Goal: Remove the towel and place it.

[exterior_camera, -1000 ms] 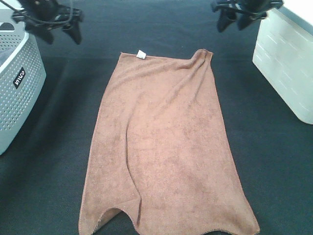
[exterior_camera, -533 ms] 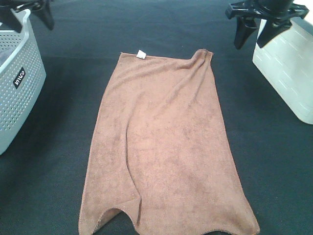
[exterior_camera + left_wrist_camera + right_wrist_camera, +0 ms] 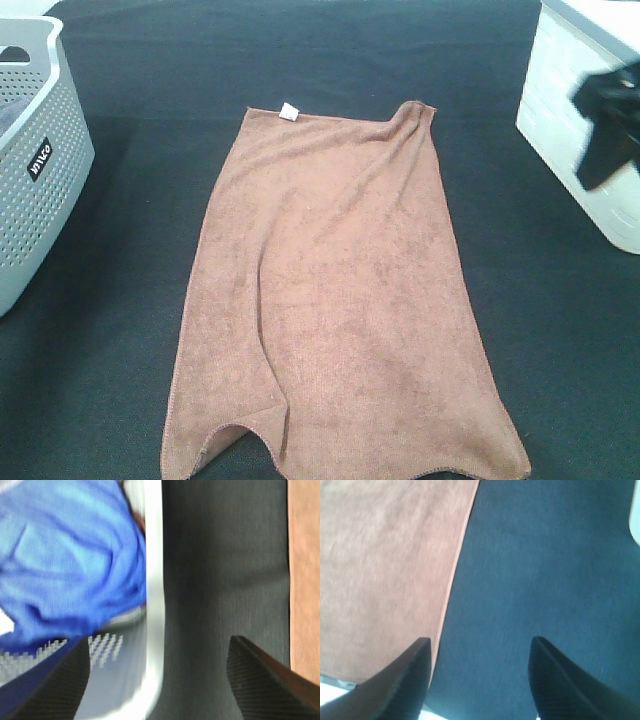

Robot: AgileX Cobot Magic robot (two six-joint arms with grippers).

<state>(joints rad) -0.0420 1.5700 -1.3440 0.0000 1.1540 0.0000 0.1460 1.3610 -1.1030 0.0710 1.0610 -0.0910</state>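
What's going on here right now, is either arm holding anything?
Neither arm holds anything. The brown towel lies spread flat on the dark table, untouched. The right gripper is open over the table beside the towel's edge, near the white bin. The left gripper is open by the grey basket, which holds a blue cloth.

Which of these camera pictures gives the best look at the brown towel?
The exterior high view: the whole towel lies spread on the dark table, white tag at a far corner. The left wrist view catches only a thin strip at the frame's edge; the right wrist view shows one edge and part of its surface.
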